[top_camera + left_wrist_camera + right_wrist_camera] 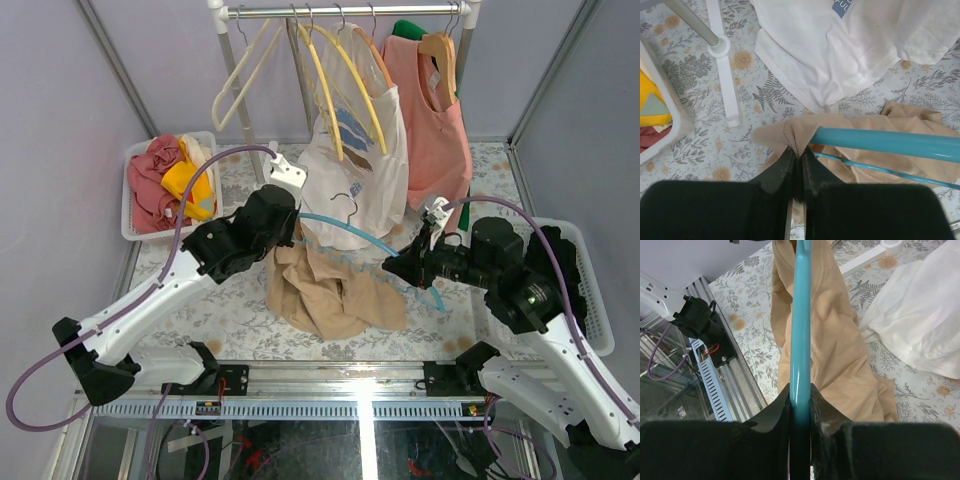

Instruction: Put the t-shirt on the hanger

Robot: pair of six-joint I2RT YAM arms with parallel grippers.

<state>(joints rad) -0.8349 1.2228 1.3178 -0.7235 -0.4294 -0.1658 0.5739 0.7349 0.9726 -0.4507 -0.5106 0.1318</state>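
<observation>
Our left fingers pinch the t-shirt over the hanger tip mid-frame; its bar runs right, into our clamped right fingers.

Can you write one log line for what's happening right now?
left gripper: shut on t-shirt | right gripper: shut on hanger | t-shirt: pulled over one hanger end

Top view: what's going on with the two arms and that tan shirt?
The right arm's fingers are clamped on one arm of the thin light-blue plastic hanger. The left arm's fingers pinch a ribbed edge of the tan fabric t-shirt, drawn over the hanger's other tip. Most of the t-shirt lies bunched on the floral table cover, not yet fully on the hanger.
</observation>
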